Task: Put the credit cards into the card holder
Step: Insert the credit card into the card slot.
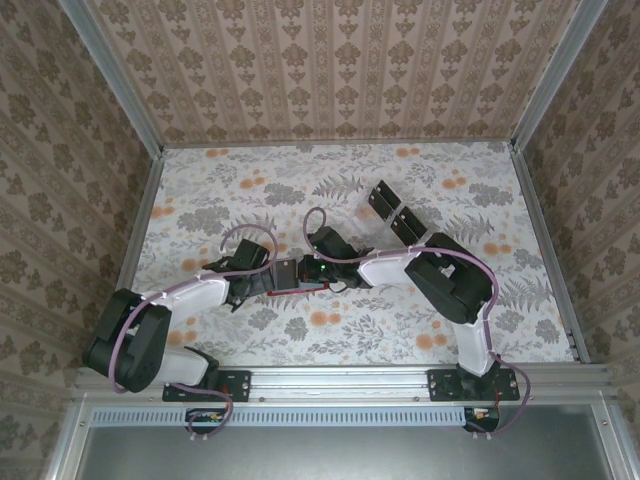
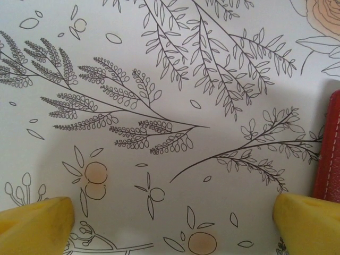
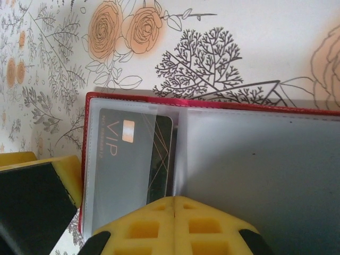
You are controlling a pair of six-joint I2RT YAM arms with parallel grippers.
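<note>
The red card holder (image 3: pixel 212 109) lies open under my right wrist, its greyish clear pockets facing up. One black credit card (image 3: pixel 159 154) marked VIP sits in the left pocket, partly under the clear film. My right gripper (image 3: pixel 175 201) is shut, its yellow fingertips pressed together over the holder's middle fold. My left gripper (image 2: pixel 172 223) is open wide just left of the holder, whose red edge (image 2: pixel 329 149) shows beside the right finger (image 2: pixel 308 220). From above, both grippers meet at the holder (image 1: pixel 290 291). Two more black credit cards (image 1: pixel 383 197) (image 1: pixel 408 224) lie at the back right.
The table wears a floral cover (image 1: pixel 330 335) and is walled on three sides by patterned panels. An aluminium rail (image 1: pixel 330 378) runs along the near edge by the arm bases.
</note>
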